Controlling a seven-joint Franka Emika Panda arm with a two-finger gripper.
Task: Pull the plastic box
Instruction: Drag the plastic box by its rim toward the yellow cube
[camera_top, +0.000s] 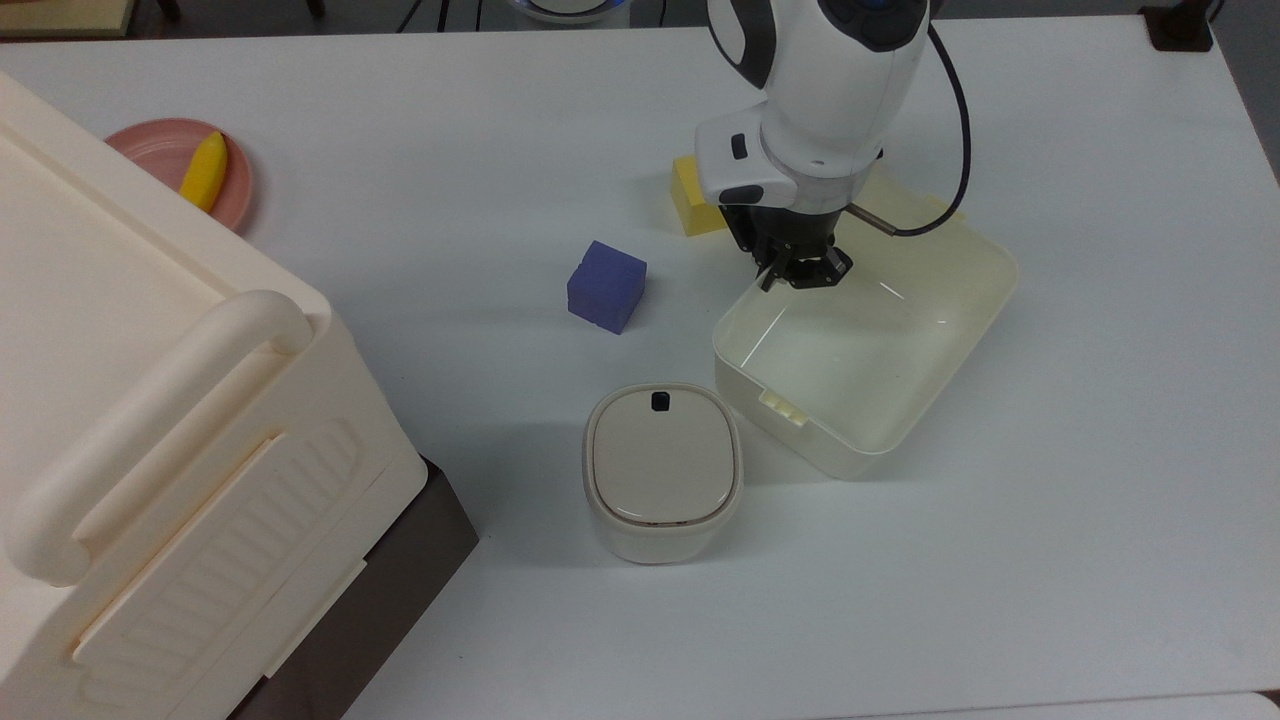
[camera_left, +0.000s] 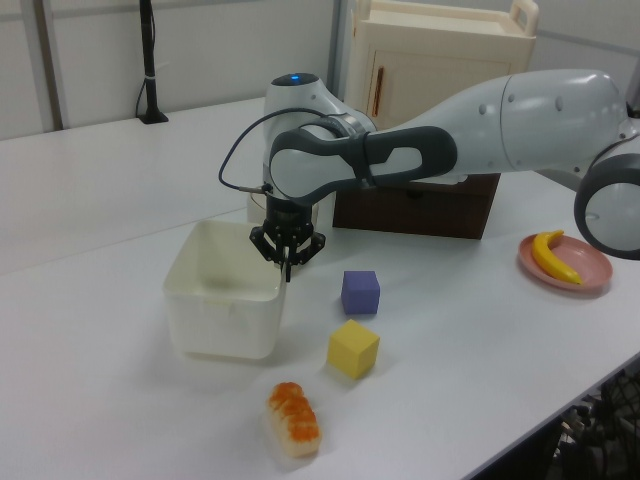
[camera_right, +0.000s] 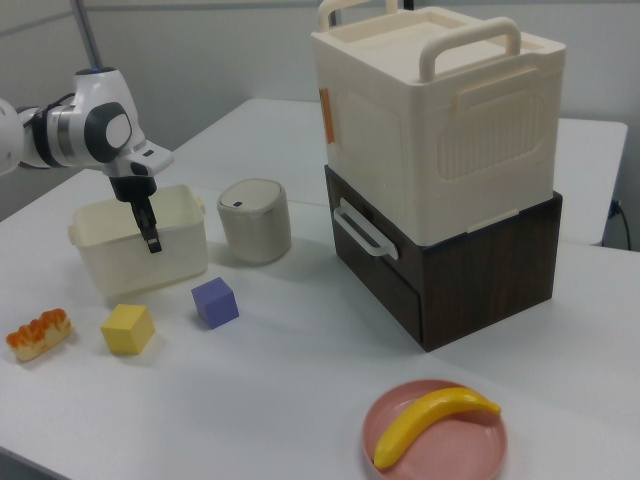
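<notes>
Top view grip: fingers (camera_top: 797, 275) come straight down onto the plastic box (camera_top: 866, 334), pinched together over the long wall on the top view's left, around its middle. Clenched on that rim, by the look of it.
Top view box position: the tub spreads away from the fingers toward the top view's lower right, its long axis running on a diagonal from upper right to lower left, sitting flat on the counter (camera_top: 1100, 400).
Top view neighbours: yellow cube (camera_top: 688, 195) sits just beside the fingers on the top view's left, partly under the wrist; purple cube (camera_top: 606, 287) is further that way; the lidded beige container (camera_top: 662, 470) is just beside the box's near corner.
Left view grip: fingers (camera_left: 287, 259) hang vertical on the rim of the box (camera_left: 225, 305) at the left view's right, with the tub's whole body lying off to the left view's left of them.
Left view risk: any further drag toward the cubes would, I reckon, bring the box wall close to the purple cube (camera_left: 360, 291).
Right view grip: fingers (camera_right: 152, 240) drop in front of the box (camera_right: 140, 245), which sits behind and to both sides of them.
Writing: no brand, label or lettering readable on anything.
</notes>
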